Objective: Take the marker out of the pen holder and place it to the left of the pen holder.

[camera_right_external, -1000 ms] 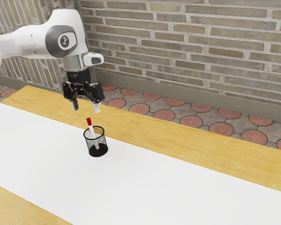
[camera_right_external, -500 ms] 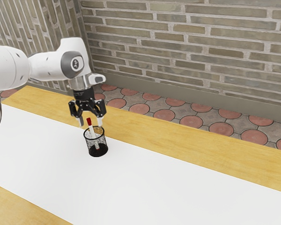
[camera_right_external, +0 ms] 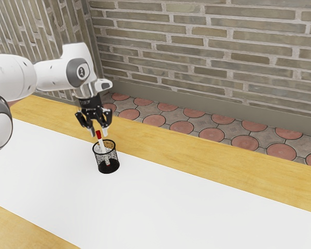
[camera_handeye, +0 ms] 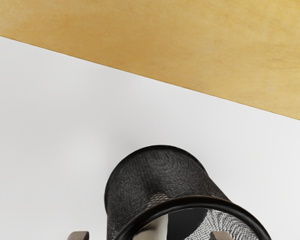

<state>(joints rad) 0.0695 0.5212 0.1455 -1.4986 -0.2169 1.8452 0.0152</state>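
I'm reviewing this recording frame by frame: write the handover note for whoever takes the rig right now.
Gripper: open, just above the black mesh pen holder, fingers parted on either side of the marker's red end; no grip on it.
Things: the white marker with the red end leans inside the holder, red end above the rim. The holder stands upright on the white strip across the wooden table.
Done: gripper brought to the marker.
Left: close on it, lift it clear of the rim, lay it left of the holder, release.
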